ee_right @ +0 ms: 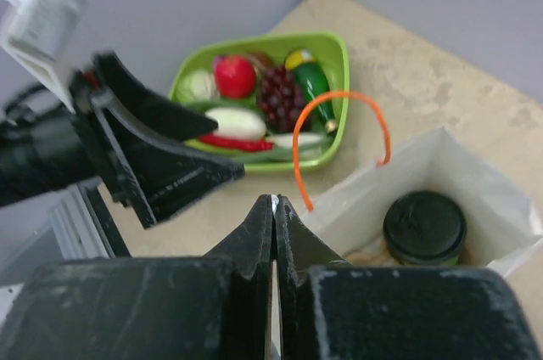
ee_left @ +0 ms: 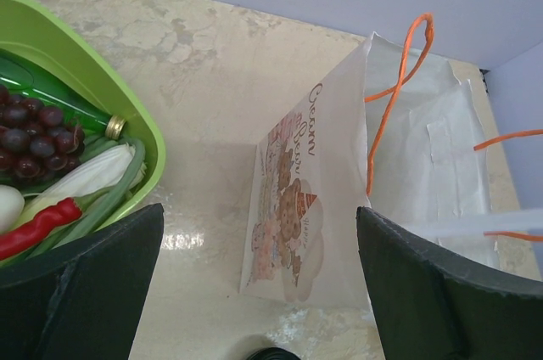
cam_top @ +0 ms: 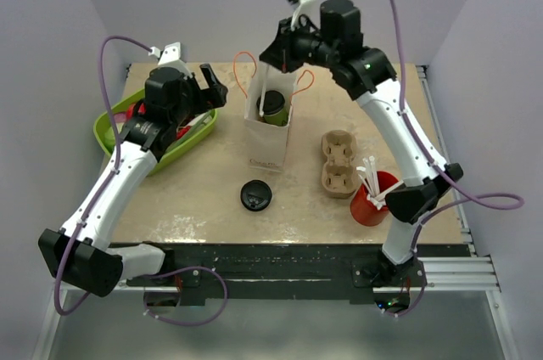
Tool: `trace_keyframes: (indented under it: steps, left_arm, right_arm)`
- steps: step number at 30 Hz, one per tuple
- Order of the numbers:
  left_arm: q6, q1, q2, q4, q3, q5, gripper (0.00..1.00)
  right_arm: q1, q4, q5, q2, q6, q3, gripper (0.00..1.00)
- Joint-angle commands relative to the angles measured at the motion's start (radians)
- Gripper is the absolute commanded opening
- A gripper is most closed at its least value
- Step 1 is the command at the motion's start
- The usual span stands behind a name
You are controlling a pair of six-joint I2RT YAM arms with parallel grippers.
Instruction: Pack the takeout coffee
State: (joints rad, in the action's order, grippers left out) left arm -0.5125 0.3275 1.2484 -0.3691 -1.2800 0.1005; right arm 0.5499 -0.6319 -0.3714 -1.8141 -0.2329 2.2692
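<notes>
Above the open mouth of the white paper bag [ee_right: 475, 169], the right jaws are pressed flat together, matte black tip against tip, with a white straw between them. Just below them inside the bag stands the takeout coffee [ee_right: 424, 226]. It is one small green paper cup under a round, dull black plastic lid, upright on the bag's floor. The bag is thin and creased, with a printed cartoon panel on one side and two looped orange cord handles [ee_right: 335, 135].

The left jaws are spread wide and empty over the counter [cam_top: 195, 199], between the bag and one glossy lime-green plastic tray [ee_left: 93, 54]. The tray holds a bunch of dark grapes, one green bottle with a gold cap, one red chili and pale vegetables.

The counter is a mottled beige, stone-like slab. In front of the bag lies one loose black lid disc [cam_top: 254, 195]. To its right sits one moulded brown pulp cup carrier [cam_top: 338, 162] with two round wells. Beside the carrier is one red cup [cam_top: 372, 200] bristling with several white straws.
</notes>
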Motion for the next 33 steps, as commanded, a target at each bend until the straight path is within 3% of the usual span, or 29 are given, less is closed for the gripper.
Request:
trace_keyframes:
  steps: [1,2,4,5,6,9,10,13,15,16,18,21,25,29,33]
  left_arm:
    - [-0.003,-0.001,-0.041,0.009,-0.018,0.011,1.00]
    - [-0.006,-0.001,-0.044,0.007,-0.018,0.013,1.00]
    - [-0.008,-0.001,-0.050,0.002,-0.018,0.021,0.99]
    - [-0.012,-0.001,-0.047,-0.001,-0.021,0.024,1.00]
    - [-0.012,-0.001,-0.047,-0.010,-0.030,0.025,1.00]
    - [-0.012,-0.001,-0.044,-0.017,-0.041,0.028,1.00]
    - [-0.011,0.001,-0.044,-0.017,-0.041,0.028,1.00]
    - [-0.011,-0.001,-0.038,-0.030,-0.047,0.028,1.00]
    - [-0.012,-0.001,-0.032,-0.045,-0.054,0.022,1.00]
    - [-0.015,-0.001,-0.029,-0.054,-0.058,0.028,1.00]
    - [-0.029,-0.001,-0.029,-0.086,-0.062,0.059,1.00]
    - [-0.037,-0.001,-0.038,-0.099,-0.033,0.091,1.00]
    - [-0.069,-0.005,-0.032,-0.139,0.005,0.126,1.00]
    - [-0.103,-0.011,-0.038,-0.181,0.062,0.189,1.00]
    - [-0.113,-0.013,-0.056,-0.185,0.097,0.228,1.00]
  right_arm:
    - [0.038,-0.095,0.069,0.071,0.080,-0.040,0.00]
    - [0.048,-0.088,0.063,0.079,0.079,-0.106,0.00]
    - [0.056,-0.072,0.052,0.094,0.099,-0.160,0.25]
    - [0.059,-0.075,0.049,0.095,0.099,-0.181,0.43]
    - [0.059,-0.098,0.074,0.093,0.102,-0.178,0.51]
    - [0.056,-0.123,0.158,0.098,0.112,-0.160,0.92]
    - [0.056,-0.117,0.176,0.104,0.110,-0.162,0.98]
    - [0.007,-0.069,0.239,0.134,0.063,-0.177,0.98]
    - [-0.069,-0.005,0.174,0.170,-0.024,-0.217,0.98]
    - [-0.176,0.032,0.073,0.183,-0.072,-0.244,0.98]
    - [-0.279,0.161,0.013,0.232,-0.147,-0.353,0.98]
    - [-0.409,0.169,0.164,0.301,-0.135,-0.462,0.98]
    - [-0.514,0.294,0.415,0.473,-0.114,-0.794,0.98]
    - [-0.538,0.344,0.658,0.613,-0.095,-1.003,0.98]
    - [-0.536,0.385,0.727,0.717,-0.072,-1.134,0.98]
